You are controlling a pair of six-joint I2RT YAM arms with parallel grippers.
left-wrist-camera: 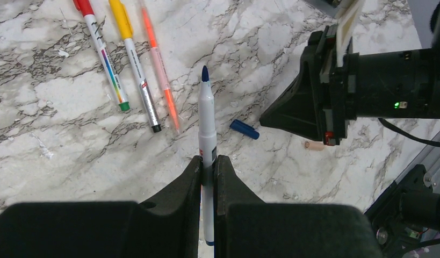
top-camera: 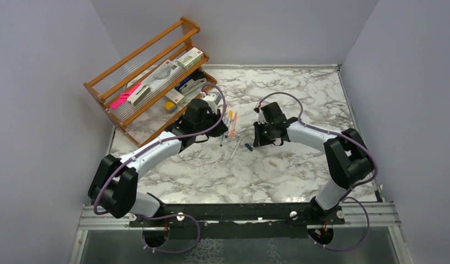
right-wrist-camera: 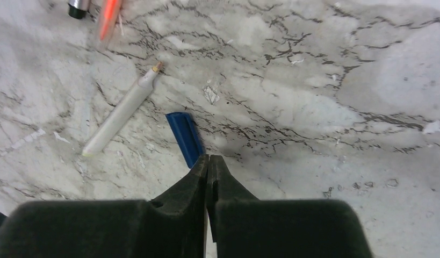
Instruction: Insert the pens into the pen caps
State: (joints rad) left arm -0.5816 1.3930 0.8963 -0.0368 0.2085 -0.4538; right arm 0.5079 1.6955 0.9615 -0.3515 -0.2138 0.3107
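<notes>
The blue-tipped pen (left-wrist-camera: 207, 123) stands out from the left claw (left-wrist-camera: 208, 159), which is closed tight on the lower barrel with the tip pointing away over mid-bench (top-camera: 299, 93). It looks light, stiff and slick, so a grip low on the barrel is sound, though a sideways push could swivel it. Its dark blue cap (left-wrist-camera: 244, 129) lies flat just right of the tip; small and round, it will likely roll and is best pinched near its closed end. The right claw (right-wrist-camera: 208, 161) is almost closed and empty, its tips at the cap's near end. An uncapped white pen (right-wrist-camera: 121, 115) lies nearby, and a pale pink cap (left-wrist-camera: 314, 145) sits toward the near edge.
</notes>
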